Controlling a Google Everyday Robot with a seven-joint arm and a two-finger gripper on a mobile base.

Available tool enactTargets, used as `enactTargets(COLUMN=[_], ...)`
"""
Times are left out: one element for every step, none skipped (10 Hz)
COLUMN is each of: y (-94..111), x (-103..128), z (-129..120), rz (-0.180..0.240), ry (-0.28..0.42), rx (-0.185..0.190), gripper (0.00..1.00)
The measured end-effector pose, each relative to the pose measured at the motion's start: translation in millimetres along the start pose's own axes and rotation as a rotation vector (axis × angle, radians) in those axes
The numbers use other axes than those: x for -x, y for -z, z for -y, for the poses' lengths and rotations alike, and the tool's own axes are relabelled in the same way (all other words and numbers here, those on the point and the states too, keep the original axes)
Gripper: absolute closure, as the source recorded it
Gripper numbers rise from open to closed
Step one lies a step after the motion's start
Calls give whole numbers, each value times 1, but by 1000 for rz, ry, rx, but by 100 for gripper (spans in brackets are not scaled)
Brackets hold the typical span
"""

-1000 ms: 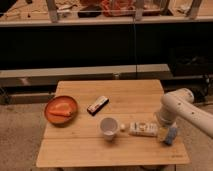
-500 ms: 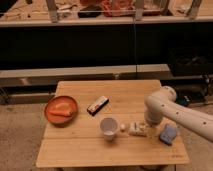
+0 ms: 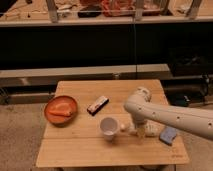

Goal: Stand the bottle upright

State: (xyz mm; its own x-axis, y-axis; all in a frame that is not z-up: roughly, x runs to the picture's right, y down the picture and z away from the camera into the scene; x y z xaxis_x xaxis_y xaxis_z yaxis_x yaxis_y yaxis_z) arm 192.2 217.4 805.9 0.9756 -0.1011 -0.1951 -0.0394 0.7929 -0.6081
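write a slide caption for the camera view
The gripper reaches down at the lying bottle beside the cup on the table.

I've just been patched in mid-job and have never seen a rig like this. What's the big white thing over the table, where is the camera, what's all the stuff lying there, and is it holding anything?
The white shape is the robot's single arm, reaching in from the right. Its gripper is at the low end, down at the bottle. There is only one camera, looking down on the wooden table from its near side; where it is mounted isn't on record. On the table, from the left: an orange plate with orange food, a dark snack bar and a white cup. Right of the cup is the bottle, lying on its side with its cap toward the cup, partly hidden by the arm. A blue sponge sits near the right edge. Whether the gripper has hold of the bottle can't be seen here.
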Motion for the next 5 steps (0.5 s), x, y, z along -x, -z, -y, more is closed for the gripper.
enactTargets(y=[-3,-6,-8,-9,-10], x=[-2,-5,-6,-6,-6], z=[0,0,0,0,0], rz=[-2,4,11,17,23], ry=[-7,-13,-15,-14,-6], rx=[6,10,14,17,23], gripper=[20,20,20,20,20])
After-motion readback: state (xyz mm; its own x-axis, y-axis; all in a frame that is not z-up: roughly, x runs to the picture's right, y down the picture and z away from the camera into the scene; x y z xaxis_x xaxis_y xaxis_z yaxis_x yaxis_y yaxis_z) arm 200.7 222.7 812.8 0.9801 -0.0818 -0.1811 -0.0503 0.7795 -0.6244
